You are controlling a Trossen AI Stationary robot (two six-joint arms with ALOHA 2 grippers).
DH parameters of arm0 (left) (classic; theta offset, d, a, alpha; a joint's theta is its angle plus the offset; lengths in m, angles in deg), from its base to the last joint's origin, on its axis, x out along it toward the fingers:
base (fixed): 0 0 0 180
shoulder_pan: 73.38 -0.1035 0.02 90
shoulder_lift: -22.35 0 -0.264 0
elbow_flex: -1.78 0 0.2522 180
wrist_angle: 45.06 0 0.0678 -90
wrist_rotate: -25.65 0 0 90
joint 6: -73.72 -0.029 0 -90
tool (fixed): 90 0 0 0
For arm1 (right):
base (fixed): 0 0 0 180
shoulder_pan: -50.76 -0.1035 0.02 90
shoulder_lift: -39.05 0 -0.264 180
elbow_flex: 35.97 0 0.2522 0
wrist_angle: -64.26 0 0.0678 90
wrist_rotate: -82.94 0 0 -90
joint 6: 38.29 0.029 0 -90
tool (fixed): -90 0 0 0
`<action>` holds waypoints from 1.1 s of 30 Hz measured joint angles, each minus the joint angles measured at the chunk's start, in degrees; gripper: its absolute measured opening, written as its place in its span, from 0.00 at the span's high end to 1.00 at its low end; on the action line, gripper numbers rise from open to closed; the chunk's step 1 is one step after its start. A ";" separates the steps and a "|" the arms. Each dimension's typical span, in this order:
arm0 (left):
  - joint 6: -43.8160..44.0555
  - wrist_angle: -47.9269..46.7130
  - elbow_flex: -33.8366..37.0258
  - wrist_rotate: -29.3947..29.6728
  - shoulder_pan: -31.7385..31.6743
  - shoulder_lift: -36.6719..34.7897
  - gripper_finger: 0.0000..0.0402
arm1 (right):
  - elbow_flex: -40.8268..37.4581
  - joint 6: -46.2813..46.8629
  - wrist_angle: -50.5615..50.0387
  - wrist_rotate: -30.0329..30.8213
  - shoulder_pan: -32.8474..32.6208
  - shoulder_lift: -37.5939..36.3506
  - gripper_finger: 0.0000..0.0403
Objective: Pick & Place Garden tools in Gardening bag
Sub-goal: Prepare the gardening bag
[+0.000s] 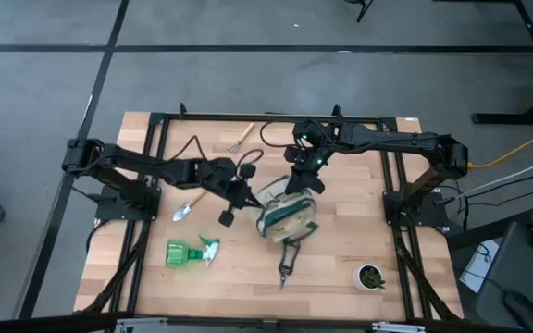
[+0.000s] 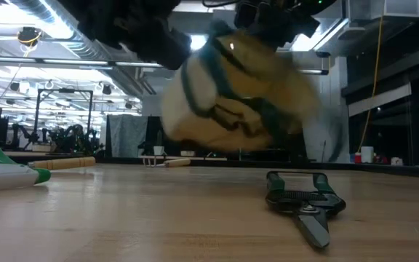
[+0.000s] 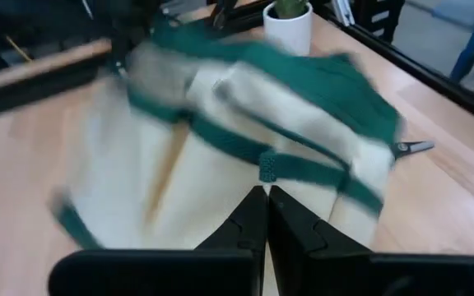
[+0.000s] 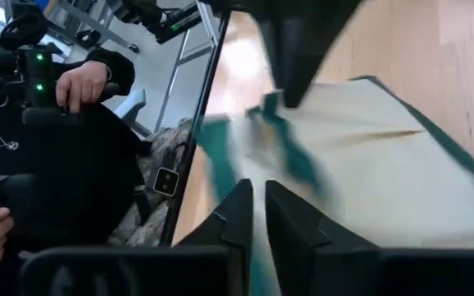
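The cream canvas bag with green trim hangs tilted above the table's middle and shows blurred in the low view. My right gripper is slightly open and opening at its top. My left gripper is shut, its tips just before the bag's side wall. The green-handled shears lie flat near the front, below the bag. The green spray bottle lies on its side at front left. The trowel lies left of the bag, and the rake lies at the back. My left gripper's shut fingertips stand at the bag's cream side wall under a green strap; I cannot tell whether they touch it. My right gripper is opening at the bag's green-trimmed top edge, coming from above and pointing down. The bag hangs tilted below the fingers, clear of the table.
A small white pot with a green plant stands at the front right. A black cable lies at the back left. Beyond the table a person's hands hold dark handles. A black frame rims the table.
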 joint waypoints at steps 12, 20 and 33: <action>4.02 1.82 2.96 -6.18 -7.17 0.00 1.00 | 0.02 -0.57 -0.04 0.75 4.22 -0.06 0.71; 9.48 11.71 8.34 -11.76 -12.04 0.00 1.00 | 0.02 -10.28 -15.09 1.97 5.26 -2.09 0.67; 17.98 19.59 9.49 -12.30 -14.23 0.00 1.00 | -3.69 -18.74 -6.12 27.96 -3.34 -2.64 0.67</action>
